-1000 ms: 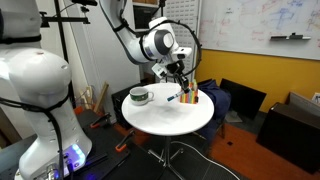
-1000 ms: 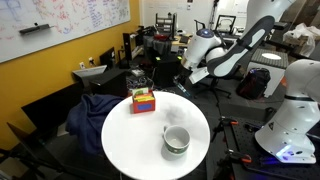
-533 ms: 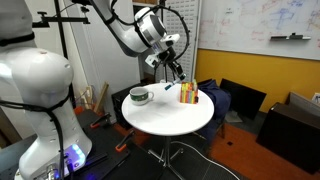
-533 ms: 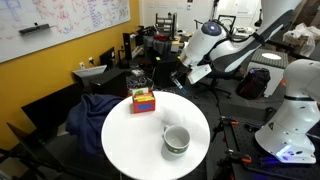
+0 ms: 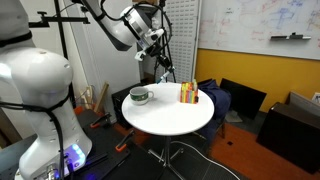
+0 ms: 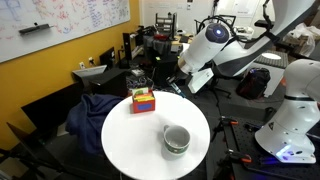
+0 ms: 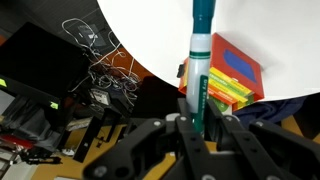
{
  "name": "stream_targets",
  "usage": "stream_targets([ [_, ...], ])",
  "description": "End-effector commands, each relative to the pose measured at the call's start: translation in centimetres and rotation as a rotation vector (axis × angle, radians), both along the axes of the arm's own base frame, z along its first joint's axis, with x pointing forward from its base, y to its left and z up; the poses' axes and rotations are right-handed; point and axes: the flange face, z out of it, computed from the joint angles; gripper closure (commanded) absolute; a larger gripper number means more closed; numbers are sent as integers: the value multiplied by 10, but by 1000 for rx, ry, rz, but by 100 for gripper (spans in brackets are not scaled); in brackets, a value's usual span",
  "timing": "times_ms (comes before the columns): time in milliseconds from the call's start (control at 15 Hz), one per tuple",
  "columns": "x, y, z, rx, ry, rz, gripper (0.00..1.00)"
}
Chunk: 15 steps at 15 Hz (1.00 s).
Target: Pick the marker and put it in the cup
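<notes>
The tool (image 7: 200,126) was pressed together on the marker (image 7: 199,65), pinching the lower end of its white barrel between the two fingers. In the wrist view the marker stood out straight from the tool, its blue-green end pointing away, toward the white round desk (image 7: 150,30). The tool hung in the air above the far edge of the desk, not touching it. Just beside the marker in that view was the striped holder (image 7: 228,75), which stood on the desk near its rim. The cup (image 6: 177,139) stood upright on the desk in both exterior views, well apart from the holder and from the tool. In the exterior views the marker was small but could be seen
</notes>
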Motion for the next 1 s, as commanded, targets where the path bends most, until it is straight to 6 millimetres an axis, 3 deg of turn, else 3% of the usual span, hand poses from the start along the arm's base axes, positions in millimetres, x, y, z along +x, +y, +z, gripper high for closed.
stream_targets([
  [0,-4,27,4,-37,-5,5,95],
  [267,-4,52,2,-55,-3,34,95],
  [933,-7,87,-7,-76,21,104,95],
])
